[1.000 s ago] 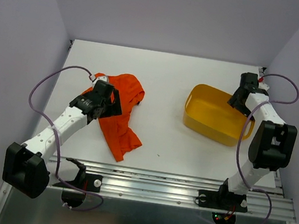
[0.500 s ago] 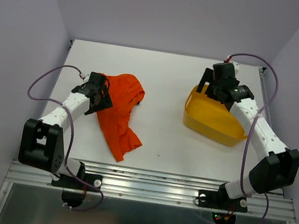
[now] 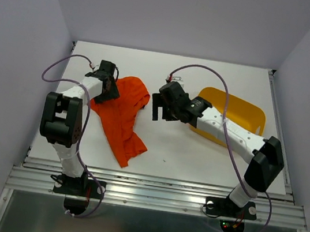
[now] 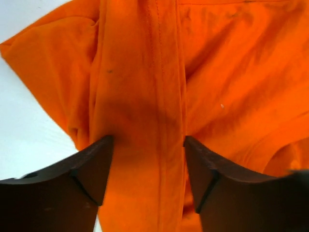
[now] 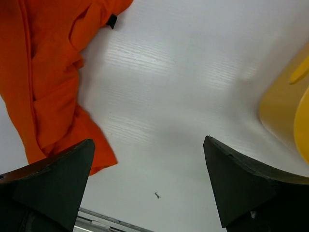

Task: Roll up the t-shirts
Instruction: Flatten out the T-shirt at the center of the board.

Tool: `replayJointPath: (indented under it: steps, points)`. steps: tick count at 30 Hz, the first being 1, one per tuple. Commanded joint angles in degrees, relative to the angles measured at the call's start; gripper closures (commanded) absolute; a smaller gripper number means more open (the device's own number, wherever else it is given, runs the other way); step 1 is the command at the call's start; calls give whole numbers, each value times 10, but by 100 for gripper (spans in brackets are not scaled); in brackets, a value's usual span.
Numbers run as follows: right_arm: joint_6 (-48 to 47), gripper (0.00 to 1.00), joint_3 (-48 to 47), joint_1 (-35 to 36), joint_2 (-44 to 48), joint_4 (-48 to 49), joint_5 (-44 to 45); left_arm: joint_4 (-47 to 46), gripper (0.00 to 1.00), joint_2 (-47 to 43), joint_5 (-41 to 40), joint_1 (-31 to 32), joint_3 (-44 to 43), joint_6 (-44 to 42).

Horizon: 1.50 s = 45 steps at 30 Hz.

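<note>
The t-shirt (image 3: pixel 122 117) lies crumpled on the left half of the white counter (image 3: pixel 207 77), a long tail of it trailing toward the near edge. Its real outline is lost in the folds, and no sleeve or neck can be picked out for certain. Its far-left corner is hidden in the overhead view under the left claw (image 3: pixel 107 81). The left wrist view is almost all orange cloth. There the left claw (image 4: pixel 147 166) stands parted, one finger on each side of a flat band of fabric with a stitched seam down it. The band is shadowed but not bunched up, and no pinch shows.

A small black tag (image 5: pixel 112 21) sits at the shirt's edge, too small to read.

The right claw (image 3: pixel 159 107) is spread wide with nothing in it, over bare counter between the shirt and the yellow tub (image 3: pixel 243 109). The right arm crosses the tub's near-left side and covers part of its rim. In the right wrist view the tub (image 5: pixel 289 111) is cut off by the frame's right edge. A tiny dark speck (image 5: pixel 157 195) lies on the counter near the front, and what it is cannot be made out. Purple cables (image 3: pixel 200 69) loop above both arms.
</note>
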<state>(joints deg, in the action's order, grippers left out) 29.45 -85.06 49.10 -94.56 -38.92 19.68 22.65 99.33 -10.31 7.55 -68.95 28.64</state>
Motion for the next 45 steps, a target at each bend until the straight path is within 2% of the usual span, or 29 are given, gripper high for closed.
replayJointPath:
  steps: [1,4,5,6,12,16,23,25,30,37,42,45]
  points:
    - [12,0,-13,-6,-33,14,-19,12,33,38,-9,1,-35,-11]
    - [8,0,-21,-6,-73,18,-9,20,66,61,-6,1,-46,-20]
    - [6,0,-24,-6,-81,15,-1,22,92,63,-4,1,-50,-24]
    - [6,0,-29,-6,-97,12,24,30,100,62,-2,1,-56,-27]
    - [22,0,-15,-104,-104,2,27,35,100,-3,8,1,-72,-57]
    - [11,0,-15,-145,-108,2,33,34,100,-55,33,1,-87,-72]
    - [2,0,-63,-152,-142,-8,33,34,100,-123,99,1,-125,-84]
    - [2,0,-89,-152,-154,-11,6,43,100,-145,127,1,-139,-89]
    - [-7,0,-110,-152,-170,42,-104,62,100,-204,123,1,-137,-98]
    - [10,0,-246,-136,-298,55,-171,71,100,-230,133,1,-112,-97]
    - [43,0,-372,-136,-406,48,-174,72,100,-243,148,1,-105,-95]
    - [58,1,-405,-129,-441,52,-188,78,100,-244,152,1,-106,-95]
